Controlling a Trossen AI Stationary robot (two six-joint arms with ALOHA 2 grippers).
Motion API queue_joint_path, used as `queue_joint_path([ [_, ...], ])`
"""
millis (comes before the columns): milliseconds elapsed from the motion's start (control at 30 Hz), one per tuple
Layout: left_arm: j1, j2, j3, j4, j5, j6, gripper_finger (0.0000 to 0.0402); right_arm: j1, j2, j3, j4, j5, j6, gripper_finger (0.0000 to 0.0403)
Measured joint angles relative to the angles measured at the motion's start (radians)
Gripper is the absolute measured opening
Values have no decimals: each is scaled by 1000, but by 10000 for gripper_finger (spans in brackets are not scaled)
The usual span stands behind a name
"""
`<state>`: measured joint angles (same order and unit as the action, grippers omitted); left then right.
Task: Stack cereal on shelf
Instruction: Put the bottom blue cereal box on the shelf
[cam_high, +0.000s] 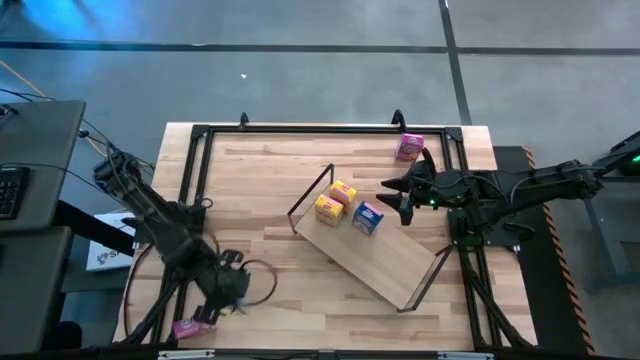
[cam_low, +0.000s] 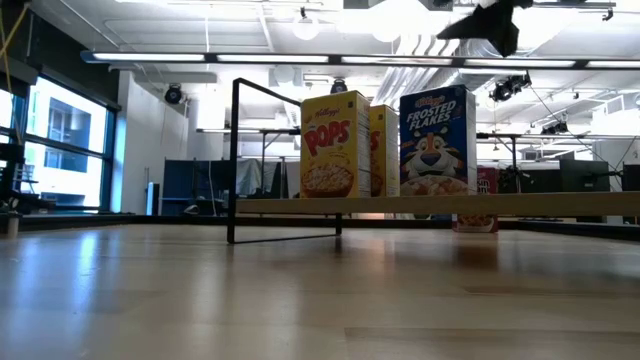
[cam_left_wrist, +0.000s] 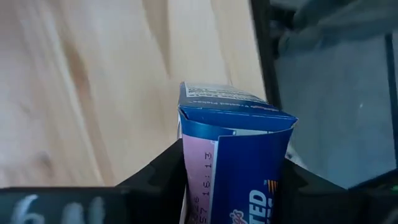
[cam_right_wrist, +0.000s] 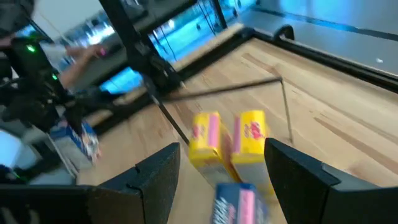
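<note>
The shelf (cam_high: 385, 262) lies slantwise on the table's middle, with black wire frames at both ends. Two yellow cereal boxes (cam_high: 343, 192) (cam_high: 328, 210) and a blue one (cam_high: 367, 218) stand upright on its far-left end; in the low view they show as two yellow boxes (cam_low: 335, 145) and the blue box (cam_low: 437, 140). One pink box (cam_high: 409, 147) stands on the table near the far right corner, and another (cam_high: 187, 327) lies at the near left edge. My left gripper (cam_high: 228, 287) is at the near left, shut on a second blue box (cam_left_wrist: 236, 143). My right gripper (cam_high: 392, 195) hovers open just right of the shelved boxes. My left gripper pinches the blue box between its two fingers (cam_left_wrist: 158, 177), one on each broad face. The box's closed flap end (cam_left_wrist: 233, 115) sticks out past the fingertips. The pads themselves are hidden by the box.
A black metal frame (cam_high: 300, 128) runs around the tabletop's edges. Bare wood lies between the shelf and the left arm, and the shelf's near-right half (cam_high: 400, 270) carries nothing. In the right wrist view the two yellow boxes (cam_right_wrist: 205, 140) stand just beyond the open fingers.
</note>
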<state>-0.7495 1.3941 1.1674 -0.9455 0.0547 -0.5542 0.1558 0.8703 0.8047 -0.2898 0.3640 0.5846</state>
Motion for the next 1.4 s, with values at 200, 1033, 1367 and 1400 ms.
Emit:
queue_joint_path([
  [200, 203, 42, 222, -63, -63, 296, 129, 0, 0, 0, 155, 0, -32, 229],
  [1033, 511, 543, 555, 200, -188, 916, 127, 0, -41, 0, 622, 24, -209, 229],
  [1367, 521, 610, 556, 258, -200, 954, 127, 0, -40, 0, 621, 37, -211, 229],
  [1400, 521, 610, 556, 258, -202, 963, 127, 0, -40, 0, 621, 37, -211, 229],
])
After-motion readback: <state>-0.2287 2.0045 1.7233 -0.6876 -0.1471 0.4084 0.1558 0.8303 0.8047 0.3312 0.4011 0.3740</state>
